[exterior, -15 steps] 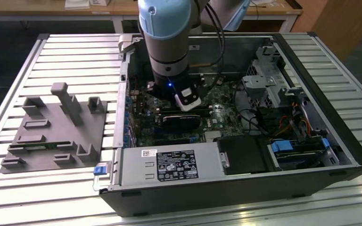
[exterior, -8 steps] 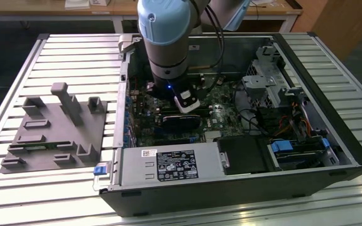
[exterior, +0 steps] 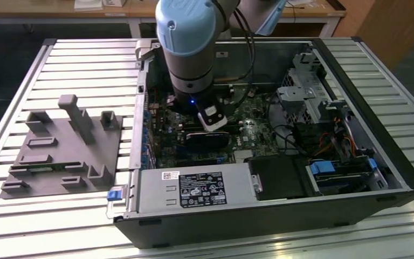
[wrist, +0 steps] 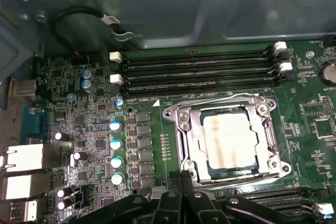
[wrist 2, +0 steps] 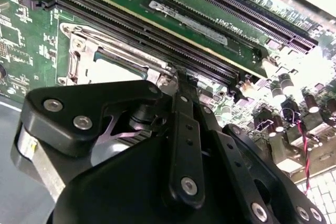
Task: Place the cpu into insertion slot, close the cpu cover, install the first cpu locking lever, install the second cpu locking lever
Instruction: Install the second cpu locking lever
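In the exterior view, your gripper point(exterior: 212, 120) hangs low over the motherboard point(exterior: 192, 143). In the first wrist view, the cpu point(wrist: 229, 140) sits under the cpu cover point(wrist: 227, 141), just beyond the fingertips; the gripper is shut and holds nothing.

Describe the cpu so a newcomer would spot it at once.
In the first wrist view, find the green motherboard, then the silver cpu cover below the long black slots. The cpu is the pale square showing in its window.
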`<action>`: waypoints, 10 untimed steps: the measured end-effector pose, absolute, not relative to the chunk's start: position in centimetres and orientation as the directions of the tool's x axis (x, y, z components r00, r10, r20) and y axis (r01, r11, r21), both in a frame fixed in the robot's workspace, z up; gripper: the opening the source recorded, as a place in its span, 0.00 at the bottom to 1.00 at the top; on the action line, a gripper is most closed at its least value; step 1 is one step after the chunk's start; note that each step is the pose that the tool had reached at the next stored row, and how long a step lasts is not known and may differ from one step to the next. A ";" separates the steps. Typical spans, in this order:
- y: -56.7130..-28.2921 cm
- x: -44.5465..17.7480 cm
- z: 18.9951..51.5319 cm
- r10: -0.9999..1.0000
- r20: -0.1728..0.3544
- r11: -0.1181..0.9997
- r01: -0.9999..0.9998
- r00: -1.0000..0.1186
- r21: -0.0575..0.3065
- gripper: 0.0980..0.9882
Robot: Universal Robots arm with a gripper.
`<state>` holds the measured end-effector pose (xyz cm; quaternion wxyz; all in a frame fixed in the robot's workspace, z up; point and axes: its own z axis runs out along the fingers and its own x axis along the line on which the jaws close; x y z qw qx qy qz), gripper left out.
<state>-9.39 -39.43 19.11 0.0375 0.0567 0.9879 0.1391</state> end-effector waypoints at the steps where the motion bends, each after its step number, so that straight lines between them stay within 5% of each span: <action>1: -39.5 -9.4 19.0 0.122 -0.059 0.955 0.101 -0.991 0.280 0.01; 10: -39.5 -9.4 20.2 0.123 -0.058 0.955 0.102 -0.991 0.279 0.01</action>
